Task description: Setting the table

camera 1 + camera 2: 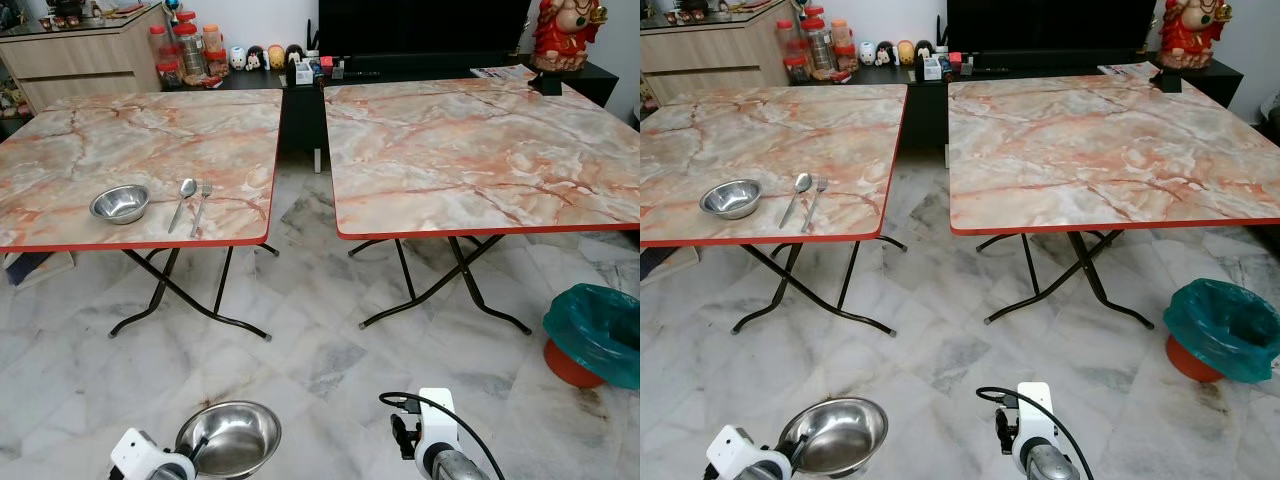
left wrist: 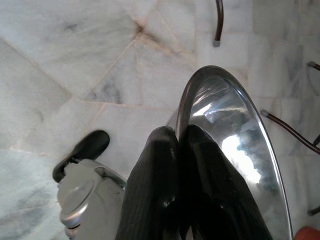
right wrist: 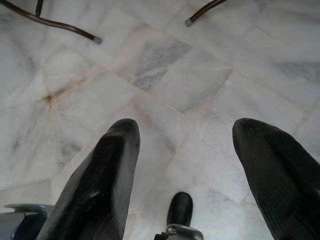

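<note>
My left gripper [image 2: 177, 137] is shut on the rim of a steel bowl [image 1: 232, 436], held low over the floor at the bottom left of the eye views. A second steel bowl [image 1: 120, 203] sits near the front edge of the left marble table [image 1: 200, 130], with a spoon [image 1: 183, 203] and a fork [image 1: 201, 206] lying just to its right. The right marble table [image 1: 470, 150] stands bare beside it. My right gripper [image 3: 186, 132] hangs open above the floor tiles with nothing between its fingers; its wrist [image 1: 432, 435] shows at the bottom.
A bin lined with a teal bag [image 1: 597, 333] stands on the floor at the right. Behind the tables are a dark TV bench with jars [image 1: 190, 45] and small figures, a wooden cabinet [image 1: 85, 55] and a red statue [image 1: 565, 30]. Folding table legs [image 1: 440, 285] cross underneath.
</note>
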